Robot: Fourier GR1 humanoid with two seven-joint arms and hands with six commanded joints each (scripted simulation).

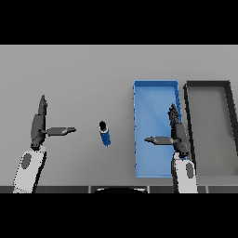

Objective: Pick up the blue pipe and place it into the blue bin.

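Note:
A short blue pipe (105, 135) with a dark end stands on the grey table, a little left of centre. To its right lies the long blue bin (148, 97), with nothing inside it. My right hand (177, 132) hovers over the bin's right side, fingers straight and thumb pointing left, holding nothing. My left hand (38, 125) is at the far left, open too, its thumb stretched toward the pipe but well apart from it.
A dark grey bin (209, 86) sits directly right of the blue bin, its walls touching or nearly so. Bare grey table stretches behind and to the left of the pipe.

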